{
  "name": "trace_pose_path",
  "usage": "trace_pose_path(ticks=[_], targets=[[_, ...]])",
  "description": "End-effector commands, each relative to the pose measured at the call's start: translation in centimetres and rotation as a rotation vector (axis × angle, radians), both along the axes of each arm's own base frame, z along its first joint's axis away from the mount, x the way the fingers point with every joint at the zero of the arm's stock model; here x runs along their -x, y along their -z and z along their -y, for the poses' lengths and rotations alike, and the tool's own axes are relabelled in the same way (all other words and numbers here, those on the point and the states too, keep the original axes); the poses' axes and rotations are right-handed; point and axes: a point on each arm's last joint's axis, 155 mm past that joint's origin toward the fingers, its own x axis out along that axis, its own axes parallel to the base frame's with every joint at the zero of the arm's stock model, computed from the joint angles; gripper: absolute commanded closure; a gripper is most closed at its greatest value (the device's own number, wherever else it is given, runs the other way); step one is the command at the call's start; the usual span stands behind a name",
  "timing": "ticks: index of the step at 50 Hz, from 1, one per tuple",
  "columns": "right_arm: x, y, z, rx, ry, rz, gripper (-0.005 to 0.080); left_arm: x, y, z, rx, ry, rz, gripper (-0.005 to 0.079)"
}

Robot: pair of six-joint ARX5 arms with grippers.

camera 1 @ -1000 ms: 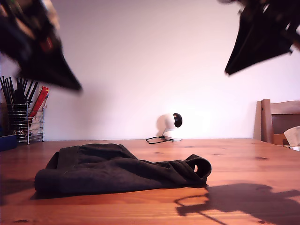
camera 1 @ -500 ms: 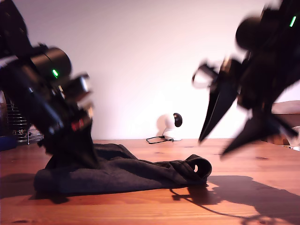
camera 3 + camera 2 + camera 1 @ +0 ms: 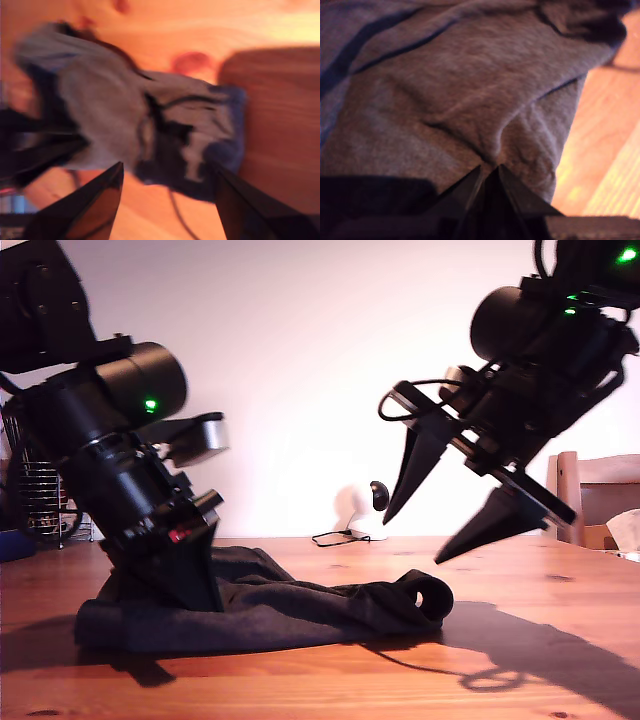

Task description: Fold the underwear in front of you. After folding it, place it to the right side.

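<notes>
Underwear [image 3: 260, 605] lies crumpled on wooden table [image 3: 560, 640], toward exterior view's left. My first gripper [image 3: 487, 172] down on garment's end at exterior view's left, fingertips together against fabric; whether cloth is pinched, cannot tell. My second gripper [image 3: 430, 505] above opposite end, jaws spread wide, holding nothing.

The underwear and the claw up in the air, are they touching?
Apart. In the exterior view my second gripper hangs open above the table, with wall showing between its fingertips and the underwear.
</notes>
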Motion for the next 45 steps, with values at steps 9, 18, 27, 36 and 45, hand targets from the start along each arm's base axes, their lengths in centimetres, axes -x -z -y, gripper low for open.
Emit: trace_pose_path(ticks=[9,18,27,36,45], targets=[[-0.5,1.9,1.5,0.041,0.007,-0.017,0.0251,2.0,2.4,-1.4,-0.085,0.020,-0.068,0.0663],[-0.7,2.1,2.1,0.052,0.004,-0.011,0.0251,2.0,2.5,-1.7,-0.098,0.015,-0.068,0.0663],[-0.4,3.1,2.2,0.064,-0.010,-0.032,0.0251,2.1,2.6,-1.7,-0.101,0.016,-0.073,0.0663],[-0.1,3.8,2.0,0.061,-0.015,-0.053,0.0251,2.4,2.7,-1.9,-0.108,0.016,-0.086,0.0663],[0.3,3.8,1.2,0.043,-0.036,-0.062,0.0251,2.6,2.7,-1.7,-0.110,0.024,-0.087,0.0663]])
